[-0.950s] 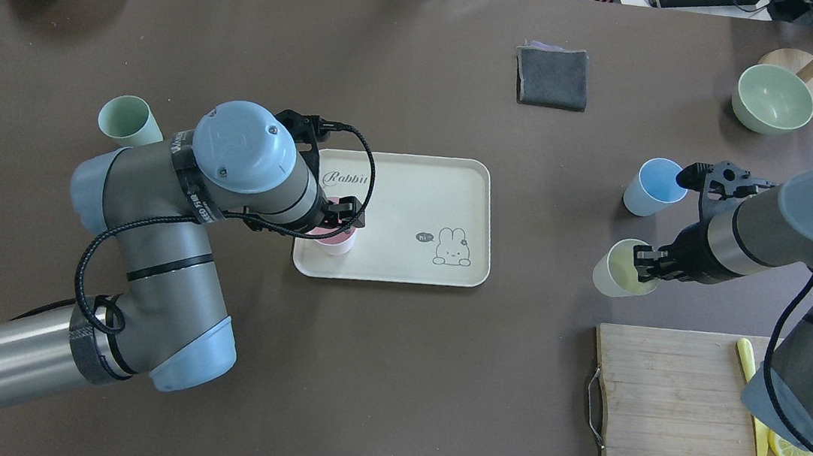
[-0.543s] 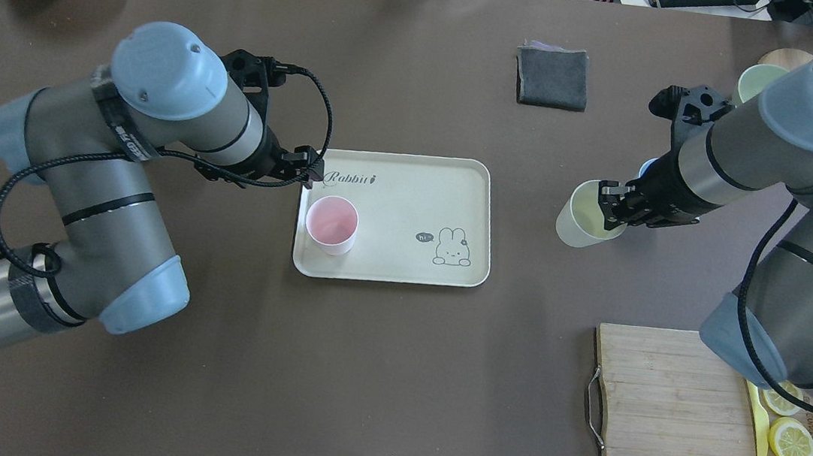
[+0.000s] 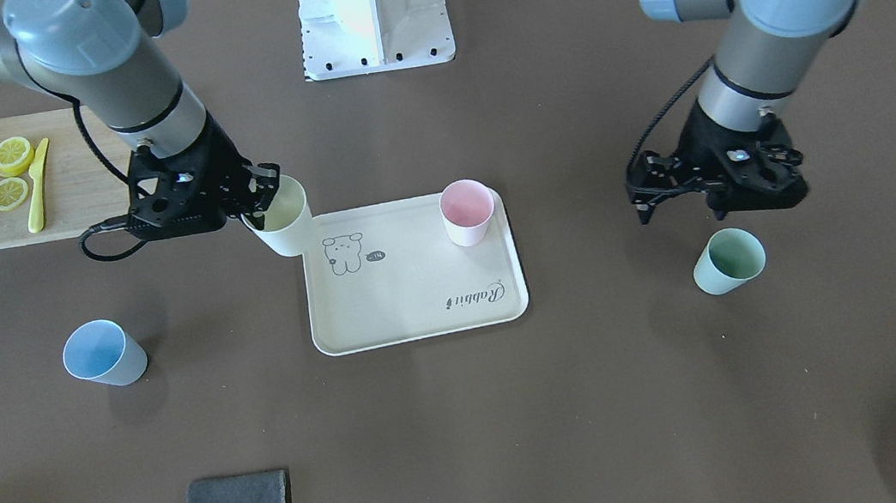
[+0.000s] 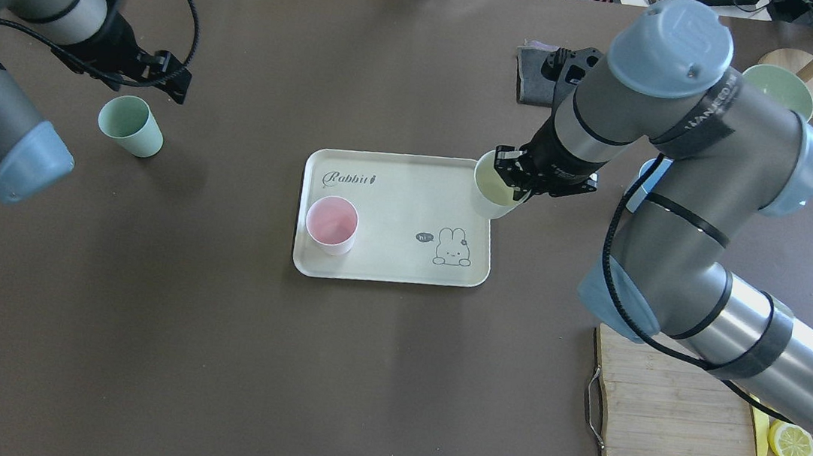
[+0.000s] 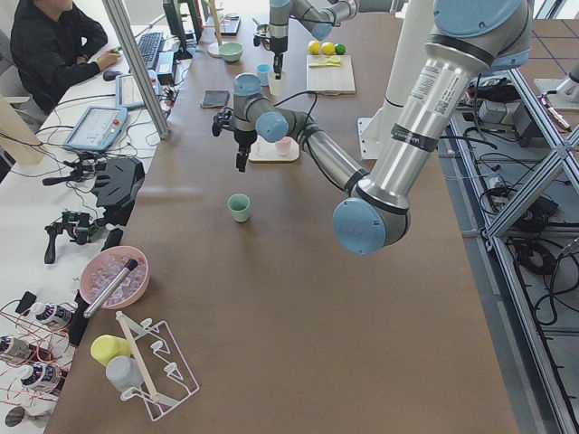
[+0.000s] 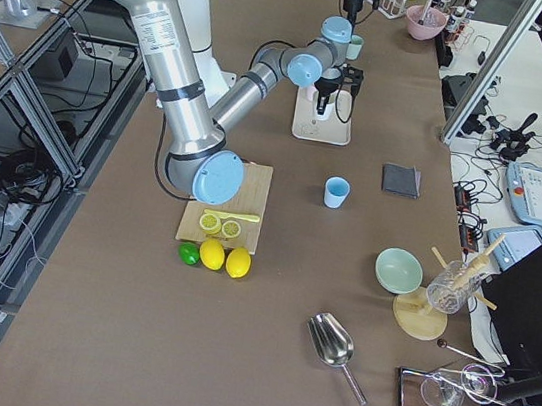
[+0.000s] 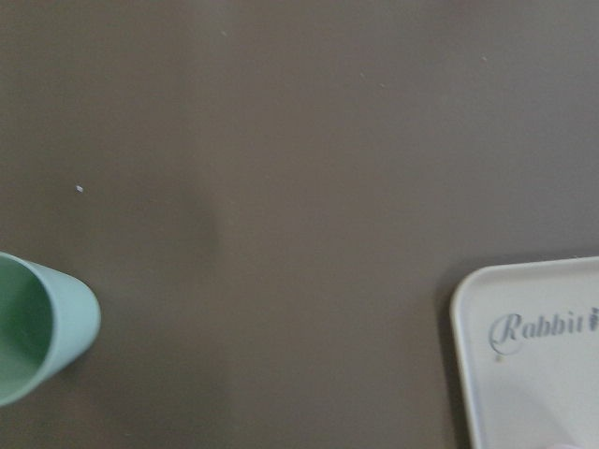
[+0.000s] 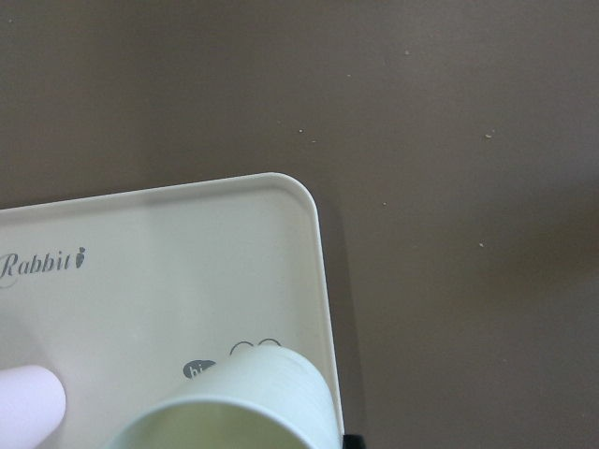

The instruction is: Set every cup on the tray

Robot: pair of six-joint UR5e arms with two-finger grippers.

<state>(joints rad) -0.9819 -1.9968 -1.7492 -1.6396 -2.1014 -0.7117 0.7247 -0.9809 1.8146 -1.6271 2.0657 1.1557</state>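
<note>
Right tool [image 4: 511, 184]: grips pale yellow cup [image 4: 490, 191] by its rim, over tray [image 4: 393, 211] corner.
Left tool [image 4: 169, 80]: empty, jaws apart, near mint cup [image 4: 130, 125].
Tray: holds pink cup [image 4: 331, 224].
Desk [image 4: 212, 351]: brown; blue cup [image 3: 102, 353] well apart from tray.
Room: person [image 5: 50, 45] seated at side bench.

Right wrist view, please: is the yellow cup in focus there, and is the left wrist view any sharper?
Right wrist view: yellow cup is near the lens and blurred, while the tray lettering stays legible; left wrist view: green cup is soft-edged too.
</note>
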